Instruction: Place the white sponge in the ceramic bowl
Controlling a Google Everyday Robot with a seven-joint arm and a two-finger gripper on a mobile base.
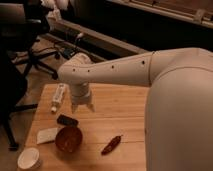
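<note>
The white sponge (47, 135) lies flat on the wooden table (120, 112), touching the left side of the ceramic bowl (68, 138). The bowl is glossy reddish-brown with an orange-red inside and holds nothing. My gripper (83, 107) points down above the table, behind the bowl and to the right of the sponge. It is open, with nothing between its fingers. The white arm reaches in from the right.
A white bottle (58, 97) lies at the table's back left. A small dark block (67, 120) sits just behind the bowl, under the gripper. A red chili pepper (111, 145) lies right of the bowl, a white cup (29, 159) at the front left corner. Office chairs (25, 55) stand beyond the left edge.
</note>
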